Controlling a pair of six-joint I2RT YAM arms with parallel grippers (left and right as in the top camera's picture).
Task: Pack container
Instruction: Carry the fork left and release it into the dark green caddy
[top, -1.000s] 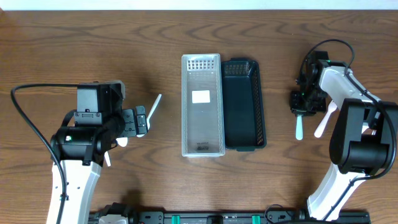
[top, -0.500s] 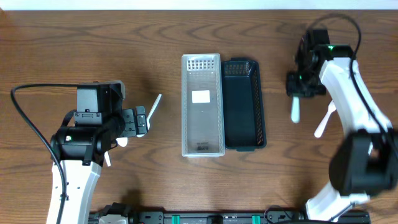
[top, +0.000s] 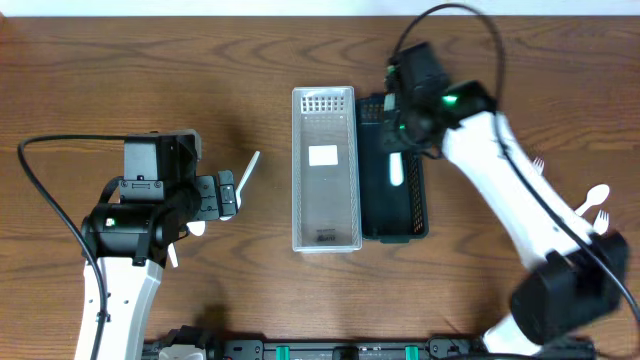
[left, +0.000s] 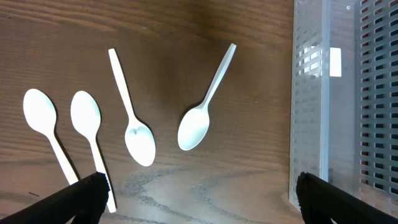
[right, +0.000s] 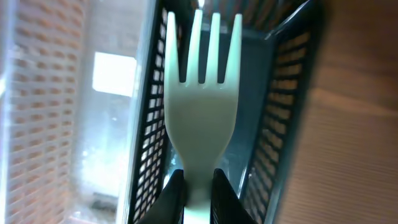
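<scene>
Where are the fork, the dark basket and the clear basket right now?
fork (right: 202, 118), right wrist view, base of the tines
dark basket (top: 420, 200), overhead view, right side wall
clear basket (top: 325, 205), overhead view, bare floor

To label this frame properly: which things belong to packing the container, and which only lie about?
Job in hand: right hand, white fork, dark basket, clear basket.
Lying about, untouched so far: four white spoons, two utensils by the right arm.

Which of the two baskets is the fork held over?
The dark basket, not the clear basket beside it: the right gripper, shut on the fork, holds it above the dark one's inside.
</scene>
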